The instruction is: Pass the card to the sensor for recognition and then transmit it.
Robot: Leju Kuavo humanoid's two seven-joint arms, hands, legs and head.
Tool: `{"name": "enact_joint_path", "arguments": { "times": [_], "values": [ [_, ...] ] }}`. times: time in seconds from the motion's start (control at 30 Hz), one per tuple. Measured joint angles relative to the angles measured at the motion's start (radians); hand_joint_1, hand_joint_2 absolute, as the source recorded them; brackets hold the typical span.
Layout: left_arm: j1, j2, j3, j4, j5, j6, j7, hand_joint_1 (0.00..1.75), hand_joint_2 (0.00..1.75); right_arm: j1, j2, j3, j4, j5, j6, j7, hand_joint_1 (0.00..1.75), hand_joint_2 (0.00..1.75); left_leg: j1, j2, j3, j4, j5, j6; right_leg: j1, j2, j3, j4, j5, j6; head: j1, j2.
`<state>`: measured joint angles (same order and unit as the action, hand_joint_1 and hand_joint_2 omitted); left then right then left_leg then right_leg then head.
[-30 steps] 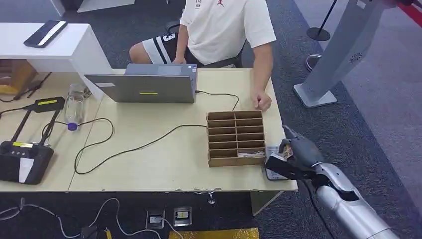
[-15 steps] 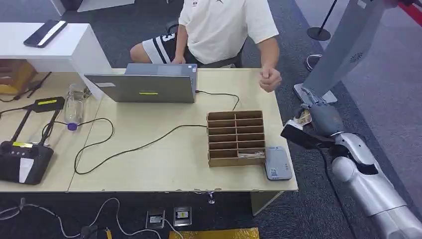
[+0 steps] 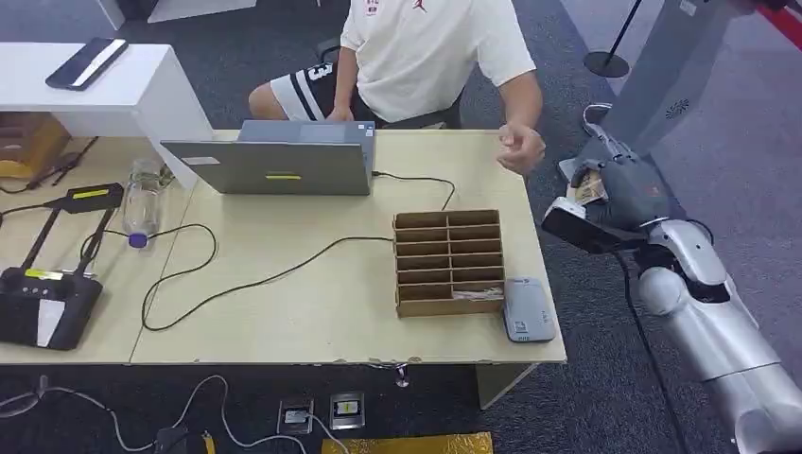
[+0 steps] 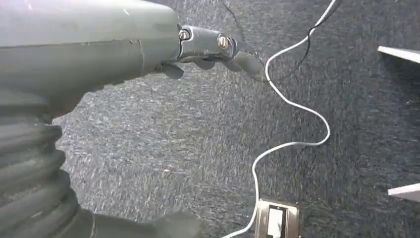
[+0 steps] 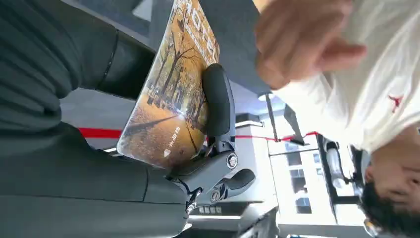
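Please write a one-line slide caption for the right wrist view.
Right hand holds the card up toward a person's hand.

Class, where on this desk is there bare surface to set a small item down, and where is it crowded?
Bare: the table strip between the laptop and the cardboard organizer, crossed only by a thin cable, and the front stretch left of the organizer. Crowded: the far left end, with the bottle and black devices.

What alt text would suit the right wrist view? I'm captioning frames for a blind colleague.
The robot's right hand holds a card printed with an autumn tree scene. Just beyond it is a person's blurred hand, with their white shirt behind.
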<state>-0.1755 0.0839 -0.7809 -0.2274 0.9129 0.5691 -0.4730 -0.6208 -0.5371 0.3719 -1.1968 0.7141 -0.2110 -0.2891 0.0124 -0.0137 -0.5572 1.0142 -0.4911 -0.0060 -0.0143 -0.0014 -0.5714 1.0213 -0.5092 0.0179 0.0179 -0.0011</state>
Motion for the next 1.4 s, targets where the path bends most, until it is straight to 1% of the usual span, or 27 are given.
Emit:
{"name": "enact_joint_path", "arguments": {
  "times": [0.13, 0.23, 0.3, 0.37, 0.43, 0.53, 0.63, 0.83, 0.87, 0.9, 0.93, 0.97, 1.07, 1.23, 1.4],
  "values": [
    [-0.013, 0.000, -0.016, 0.000, -0.016, -0.002, 0.000, 0.00, 1.75, -0.099, 0.035, 0.008, 0.057, 0.018, 0.000, -0.049, 1.75, 1.75, 0.000, 0.000, -0.001, 0.000, 0.000, 0.000, 0.000, 0.001, -0.001, 0.000, 0.000, 0.000, 0.000, 0.000],
    [-0.024, -0.001, -0.023, -0.002, -0.028, -0.006, 0.008, 0.00, 1.75, -0.176, 0.074, 0.019, 0.122, 0.011, -0.010, -0.103, 1.75, 1.75, 0.000, 0.000, -0.002, 0.000, 0.000, 0.000, 0.000, 0.000, -0.001, 0.001, 0.000, 0.000, 0.000, 0.000],
    [-0.029, -0.001, -0.031, -0.006, -0.035, -0.007, 0.014, 0.00, 1.75, -0.249, 0.116, 0.031, 0.211, 0.010, -0.033, -0.140, 1.75, 1.75, 0.000, 0.000, -0.003, 0.000, 0.001, -0.001, 0.000, 0.001, -0.002, 0.001, 0.000, 0.000, 0.000, 0.000],
    [-0.037, -0.001, -0.040, -0.008, -0.041, -0.006, 0.019, 0.00, 1.75, -0.315, 0.161, 0.038, 0.309, 0.014, -0.056, -0.158, 1.75, 1.75, 0.000, 0.000, -0.002, 0.000, 0.001, 0.000, 0.001, 0.000, -0.002, 0.001, 0.000, 0.000, 0.000, 0.000],
    [-0.040, -0.002, -0.044, -0.009, -0.042, -0.006, 0.021, 0.00, 1.75, -0.358, 0.193, 0.049, 0.372, 0.018, -0.069, -0.166, 1.75, 1.75, 0.001, -0.002, -0.003, 0.000, 0.001, 0.000, 0.001, -0.002, -0.002, 0.001, 0.000, 0.000, 0.000, 0.000],
    [-0.040, -0.002, -0.048, -0.011, -0.041, -0.007, 0.024, 0.00, 1.75, -0.397, 0.235, 0.064, 0.463, 0.022, -0.075, -0.173, 1.75, 1.75, 0.001, -0.002, -0.003, 0.000, 0.001, 0.000, 0.001, -0.002, -0.002, 0.001, 0.000, 0.000, 0.000, 0.000],
    [-0.040, -0.002, -0.048, -0.011, -0.039, -0.013, 0.024, 0.00, 1.75, -0.411, 0.265, 0.071, 0.512, 0.032, -0.073, -0.173, 1.75, 1.75, 0.001, -0.002, -0.003, 0.000, 0.001, 0.000, 0.001, -0.002, -0.002, 0.000, 0.000, 0.000, 0.000, 0.000],
    [-0.040, -0.002, -0.049, -0.014, -0.032, -0.012, 0.024, 0.00, 1.75, -0.424, 0.306, 0.084, 0.593, 0.031, -0.073, -0.174, 1.75, 1.75, 0.000, -0.002, -0.003, 0.000, 0.001, 0.000, 0.001, -0.002, -0.002, 0.000, 0.000, 0.000, 0.000, 0.000],
    [-0.040, -0.002, -0.049, -0.014, -0.032, -0.012, 0.024, 0.00, 1.75, -0.424, 0.309, 0.085, 0.601, 0.032, -0.073, -0.173, 1.66, 1.75, 0.000, -0.002, -0.003, 0.000, 0.001, 0.000, 0.000, -0.002, -0.002, 0.000, 0.000, 0.000, 0.000, 0.000],
    [-0.039, -0.002, -0.049, -0.014, -0.032, -0.012, 0.024, 0.00, 1.75, -0.424, 0.313, 0.087, 0.609, 0.031, -0.073, -0.172, 1.43, 1.75, 0.000, -0.002, -0.003, 0.000, 0.001, 0.000, 0.001, -0.002, -0.002, 0.000, 0.000, 0.000, 0.000, 0.000],
    [-0.039, -0.002, -0.049, -0.014, -0.032, -0.012, 0.024, 0.00, 1.75, -0.425, 0.316, 0.089, 0.619, 0.032, -0.073, -0.172, 0.37, 1.75, 0.000, -0.002, -0.003, 0.000, 0.001, 0.000, 0.001, -0.002, -0.002, 0.000, 0.000, 0.000, 0.000, 0.000],
    [-0.039, -0.002, -0.049, -0.014, -0.031, -0.012, 0.024, 0.00, 1.75, -0.425, 0.319, 0.090, 0.628, 0.032, -0.073, -0.172, 0.00, 1.75, 0.000, -0.002, -0.003, 0.000, 0.001, 0.000, 0.001, -0.002, -0.002, 0.000, 0.000, 0.000, 0.000, 0.000],
    [-0.038, -0.002, -0.049, -0.014, -0.030, -0.012, 0.024, 0.00, 1.75, -0.425, 0.326, 0.095, 0.645, 0.032, -0.077, -0.173, 0.00, 1.75, 0.000, -0.002, -0.003, 0.000, 0.001, 0.000, 0.001, -0.002, -0.002, 0.000, 0.000, 0.000, 0.000, 0.000],
    [-0.038, -0.002, -0.049, -0.014, -0.030, -0.011, 0.024, 0.00, 1.75, -0.425, 0.330, 0.097, 0.664, 0.031, -0.105, -0.171, 0.00, 1.75, 0.000, -0.002, -0.003, 0.000, 0.001, 0.000, 0.001, -0.002, -0.002, 0.000, 0.000, 0.000, 0.000, 0.000],
    [-0.038, -0.002, -0.049, -0.014, -0.030, -0.011, 0.024, 0.00, 1.75, -0.425, 0.331, 0.108, 0.676, 0.031, -0.107, -0.171, 0.00, 1.75, 0.000, -0.002, -0.003, 0.000, 0.001, 0.000, 0.001, -0.002, -0.002, 0.000, 0.000, 0.000, 0.000, 0.000]
  ]
}}
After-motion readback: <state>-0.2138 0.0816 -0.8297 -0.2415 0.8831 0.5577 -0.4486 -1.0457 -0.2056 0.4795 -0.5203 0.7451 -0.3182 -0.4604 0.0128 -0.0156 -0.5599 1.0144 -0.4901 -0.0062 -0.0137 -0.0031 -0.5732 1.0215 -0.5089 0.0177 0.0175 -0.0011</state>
